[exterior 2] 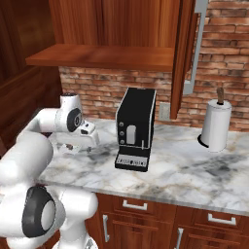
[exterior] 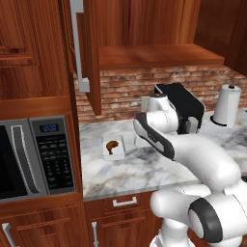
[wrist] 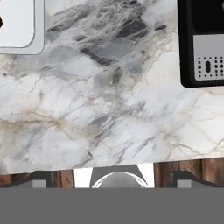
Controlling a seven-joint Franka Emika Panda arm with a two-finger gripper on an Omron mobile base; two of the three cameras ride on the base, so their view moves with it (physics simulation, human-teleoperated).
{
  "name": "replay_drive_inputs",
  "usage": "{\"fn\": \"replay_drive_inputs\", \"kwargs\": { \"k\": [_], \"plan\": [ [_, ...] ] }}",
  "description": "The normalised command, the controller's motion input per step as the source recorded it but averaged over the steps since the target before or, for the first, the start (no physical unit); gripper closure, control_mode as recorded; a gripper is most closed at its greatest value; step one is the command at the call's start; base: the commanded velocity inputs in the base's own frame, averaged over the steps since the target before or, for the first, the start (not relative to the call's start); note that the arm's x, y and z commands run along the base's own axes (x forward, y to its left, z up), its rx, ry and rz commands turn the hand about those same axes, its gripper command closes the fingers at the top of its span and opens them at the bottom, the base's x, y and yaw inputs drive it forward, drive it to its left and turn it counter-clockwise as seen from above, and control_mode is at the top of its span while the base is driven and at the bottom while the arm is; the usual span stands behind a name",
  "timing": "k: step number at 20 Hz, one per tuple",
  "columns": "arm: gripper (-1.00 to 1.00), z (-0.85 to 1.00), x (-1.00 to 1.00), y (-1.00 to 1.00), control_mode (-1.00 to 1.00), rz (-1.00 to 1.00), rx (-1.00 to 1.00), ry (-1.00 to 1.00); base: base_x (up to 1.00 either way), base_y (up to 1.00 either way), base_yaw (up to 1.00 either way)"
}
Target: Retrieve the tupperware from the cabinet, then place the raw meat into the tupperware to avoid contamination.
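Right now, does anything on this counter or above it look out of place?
Only the dark reddish-brown wooden upper cabinet doors hang open over the marble counter. The small reddish-brown meat piece lies inside the shallow white rectangular container; nothing looks spilled.

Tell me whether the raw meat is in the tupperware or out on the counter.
In. The raw meat lies inside the white tupperware, which sits on the marble counter left of the arm.
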Motion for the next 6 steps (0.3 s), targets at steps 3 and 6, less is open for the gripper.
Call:
{"fn": "replay_drive_inputs", "kwargs": {
  "k": [3,6],
  "plan": [
    [-1.0,0.15,-0.72,-0.24,-1.0,0.0,0.04,-0.04,0.0,0.0,0.0],
    [-1.0,0.12,-0.52,-0.24,-1.0,0.0,0.04,0.0,0.0,0.0,0.0]
  ]
}}
